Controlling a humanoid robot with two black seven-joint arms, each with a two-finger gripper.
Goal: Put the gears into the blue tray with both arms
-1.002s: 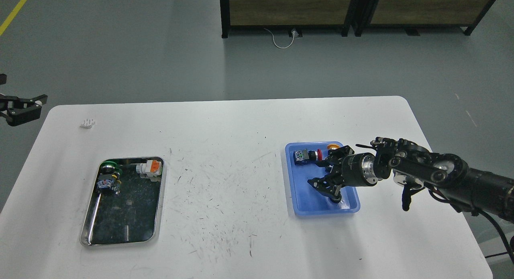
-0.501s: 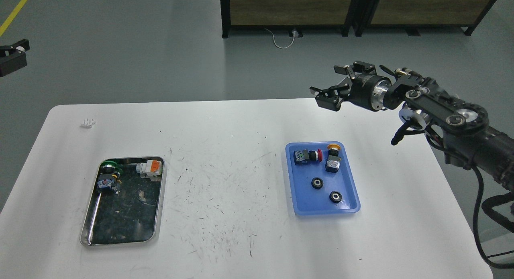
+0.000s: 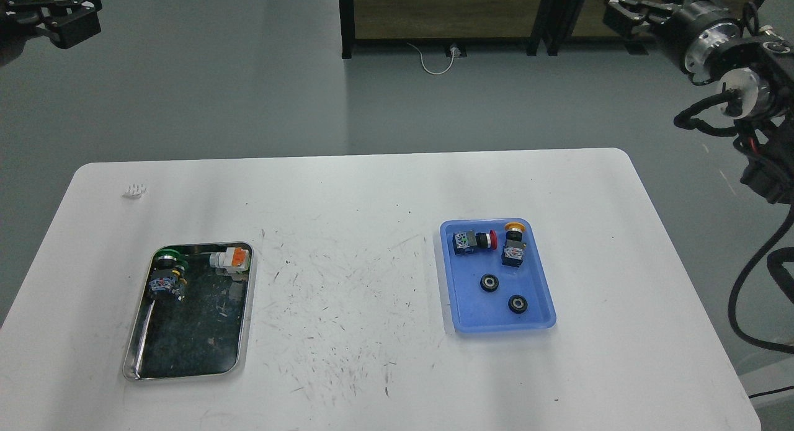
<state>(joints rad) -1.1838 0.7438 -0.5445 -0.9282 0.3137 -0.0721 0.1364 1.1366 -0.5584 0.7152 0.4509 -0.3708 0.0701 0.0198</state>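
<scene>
Both grippers sit in the frame's top corners, left (image 3: 68,18) and right (image 3: 629,12), holding nothing; their opening cannot be told. Two gears (image 3: 489,283) (image 3: 517,304) lie apart in the blue tray (image 3: 471,313), right of centre.

White table (image 3: 372,189) carries blue tray (image 3: 462,310), metal tray (image 3: 247,319), small white piece (image 3: 134,190).
</scene>
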